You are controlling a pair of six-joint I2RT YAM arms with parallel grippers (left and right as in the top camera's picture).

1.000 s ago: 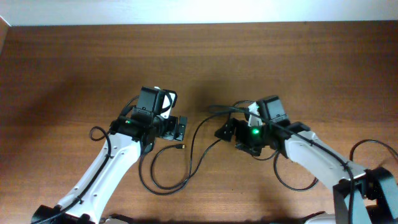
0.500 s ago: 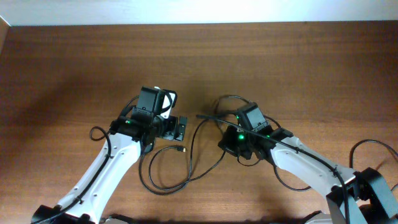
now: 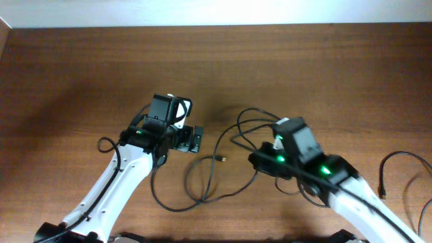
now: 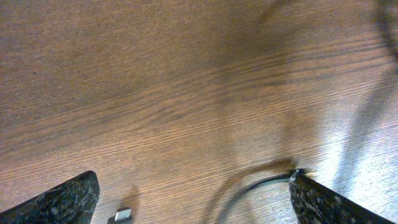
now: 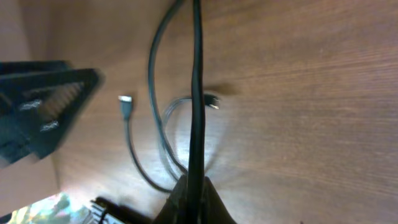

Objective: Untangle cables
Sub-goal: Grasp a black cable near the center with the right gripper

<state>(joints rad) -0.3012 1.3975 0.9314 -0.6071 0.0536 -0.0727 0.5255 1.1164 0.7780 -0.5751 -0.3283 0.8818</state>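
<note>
Thin black cables (image 3: 208, 169) lie looped on the wooden table between my two arms, one ending in a small metal-tipped plug (image 3: 221, 159). My right gripper (image 3: 254, 160) is shut on one cable (image 5: 196, 74), which runs straight out from between its fingers (image 5: 194, 190). Past it in the right wrist view lie two plugs (image 5: 126, 102) (image 5: 212, 101). My left gripper (image 3: 199, 139) stands wide open well above the table, holding nothing. Between its fingers (image 4: 68, 199) the left wrist view shows a metal plug (image 4: 122, 216) and a cable end (image 4: 264, 182) by the right finger.
A further black wire (image 3: 386, 165) curls at the right edge of the table, beside the right arm. The table's back edge meets a white wall (image 3: 216, 12). The left gripper's body (image 5: 43, 106) shows in the right wrist view.
My right gripper has shut on a cable and drawn back to the right and toward the front, dragging loops and the plug rightward. The left arm has not moved.
</note>
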